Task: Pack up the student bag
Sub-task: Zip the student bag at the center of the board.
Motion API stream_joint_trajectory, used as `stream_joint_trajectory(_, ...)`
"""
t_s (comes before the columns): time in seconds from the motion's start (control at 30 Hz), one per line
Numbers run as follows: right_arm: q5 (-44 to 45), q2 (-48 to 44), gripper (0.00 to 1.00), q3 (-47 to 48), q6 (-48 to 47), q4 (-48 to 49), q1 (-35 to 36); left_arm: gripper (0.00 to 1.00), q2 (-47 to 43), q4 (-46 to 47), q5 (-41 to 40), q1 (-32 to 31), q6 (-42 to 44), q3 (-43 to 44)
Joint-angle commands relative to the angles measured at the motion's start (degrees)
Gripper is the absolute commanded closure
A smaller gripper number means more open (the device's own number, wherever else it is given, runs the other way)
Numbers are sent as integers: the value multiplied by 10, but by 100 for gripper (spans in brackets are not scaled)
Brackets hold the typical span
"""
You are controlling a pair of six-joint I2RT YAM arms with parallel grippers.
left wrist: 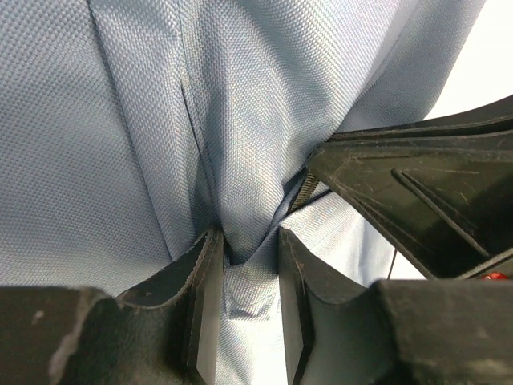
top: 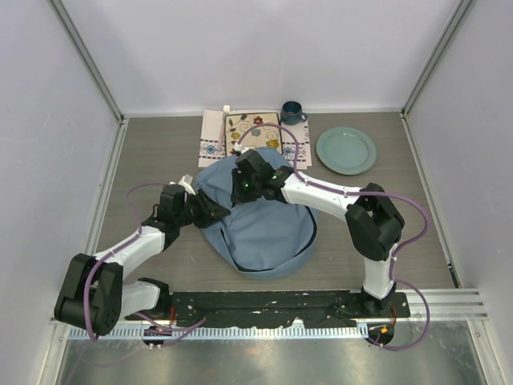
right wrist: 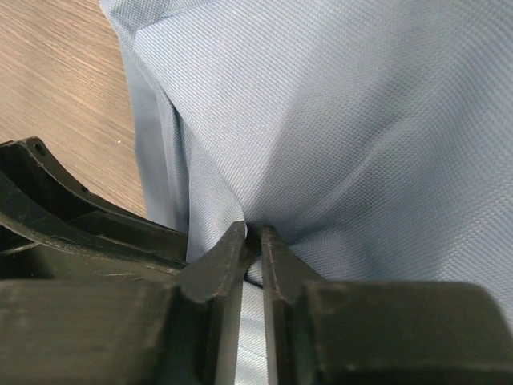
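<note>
Here's the bag (top: 264, 228), a big soft blue mound in the middle of the table (top: 160, 152), its far edge lapping over the patterned mat (top: 252, 128), and both arms are on it. The left pincer (top: 223, 211) is at the bag's left flank, low down by the edge. On its wrist view the fingers (left wrist: 210, 273) stand a modest way apart with a thick fold of blue cloth wedged between them, the fabric puckering down into the gap, so it has the bag gripped. The right pincer (top: 240, 183) is just beyond it, on the upper left of the mound. Its fingers (right wrist: 232, 257) are nearly together, only a thin pinch of cloth between the tips, with creases fanning out from that spot: a tight nip on the bag. The two sit close. Each wrist view shows a black part beside its own fingers, which seems to be the other pincer. Along the bag's right side a dark zipper line curves round. Behind, a dark mug (top: 292, 111) stands by the mat's far right corner, and a pale green plate (top: 346, 150) lies apart to the right.
</note>
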Motion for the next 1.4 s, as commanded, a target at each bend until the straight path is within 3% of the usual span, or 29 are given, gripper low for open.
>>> stream_joint_trajectory(0.0,-1,5,85,3,1,-3,6,77,12,13,13,-8,22,7)
stream_joint_trajectory(0.1,1,3,99,2,4,-1,5,85,12,18,13,-8,22,7)
stream_joint_trajectory(0.23,14,-19,99,-12,4,21,5,100,13,21,8,-8,22,7)
stream_joint_trajectory(0.53,67,-88,99,-64,11,73,5,100,-6,-1,-15,-8,24,9)
stream_joint_trajectory(0.87,118,-120,99,-90,14,73,2,100,-103,-90,-82,-5,44,40)
stream_joint_trajectory(1.37,168,-189,99,-147,25,86,-26,100,-140,-145,-107,24,59,43)
